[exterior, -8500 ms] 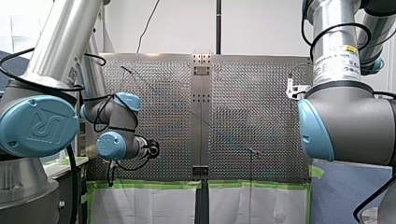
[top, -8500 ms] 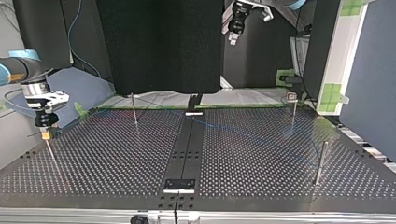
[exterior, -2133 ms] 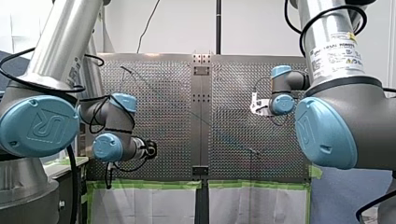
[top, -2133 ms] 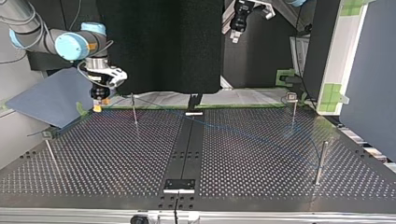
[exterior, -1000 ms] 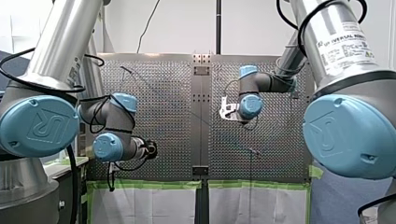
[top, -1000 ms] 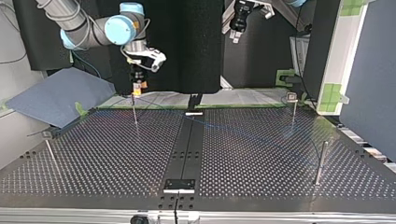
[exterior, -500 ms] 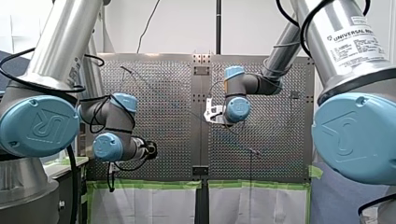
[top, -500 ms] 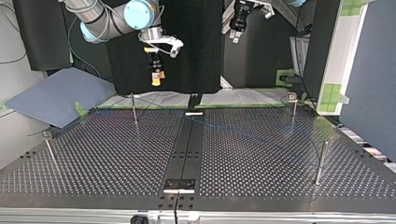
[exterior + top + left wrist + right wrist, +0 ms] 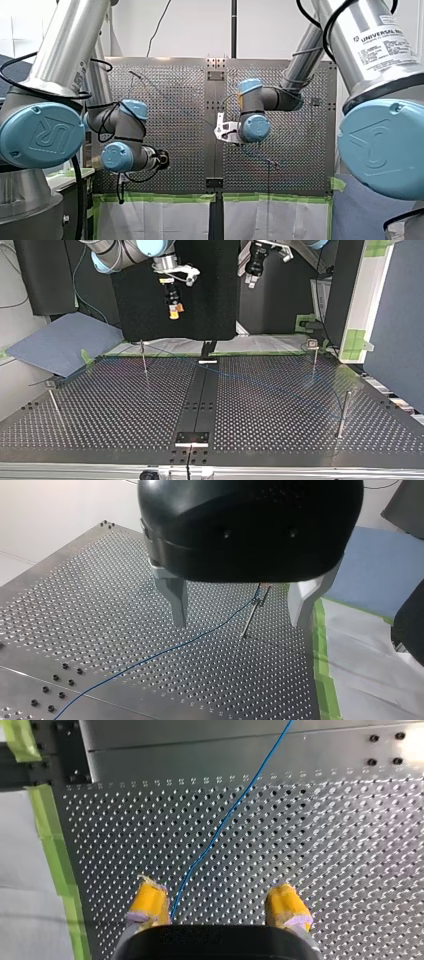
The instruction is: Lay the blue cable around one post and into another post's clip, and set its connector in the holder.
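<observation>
Upper left of centre in the top view, my right gripper hangs spread and empty, well above the table; the blue cable lies flat below, running lengthwise between its yellow pads.

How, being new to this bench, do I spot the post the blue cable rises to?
In the top view, find the perforated table and its dark centre strip. The post stands at the far edge, left of that strip. Only it has the blue cable climbing to its top.
</observation>
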`<state>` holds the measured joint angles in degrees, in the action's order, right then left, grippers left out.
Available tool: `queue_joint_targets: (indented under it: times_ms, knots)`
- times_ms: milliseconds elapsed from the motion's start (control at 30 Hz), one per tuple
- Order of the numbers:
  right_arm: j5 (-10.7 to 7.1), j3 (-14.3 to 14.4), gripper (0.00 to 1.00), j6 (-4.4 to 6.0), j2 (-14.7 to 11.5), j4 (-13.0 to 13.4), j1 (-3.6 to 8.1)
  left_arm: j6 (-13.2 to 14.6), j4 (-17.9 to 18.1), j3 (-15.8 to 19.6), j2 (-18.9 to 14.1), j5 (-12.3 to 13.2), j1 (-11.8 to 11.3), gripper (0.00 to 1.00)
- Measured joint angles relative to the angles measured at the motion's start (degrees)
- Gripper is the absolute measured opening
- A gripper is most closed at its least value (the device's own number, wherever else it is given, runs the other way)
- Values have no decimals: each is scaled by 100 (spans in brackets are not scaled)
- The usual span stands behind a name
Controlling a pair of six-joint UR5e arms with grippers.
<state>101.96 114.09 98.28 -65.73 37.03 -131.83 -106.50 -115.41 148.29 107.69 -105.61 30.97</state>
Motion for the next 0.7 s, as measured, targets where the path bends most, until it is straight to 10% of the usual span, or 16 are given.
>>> queue_joint_targets:
  times_ms: [500,700]
  knots:
    - [-708,597,100,-223,30,708,687,-61,-94,-56,0,-209,-1,100]
    - [-985,661,100,-306,42,922,675,-282,-96,-243,0,-48,23,100]
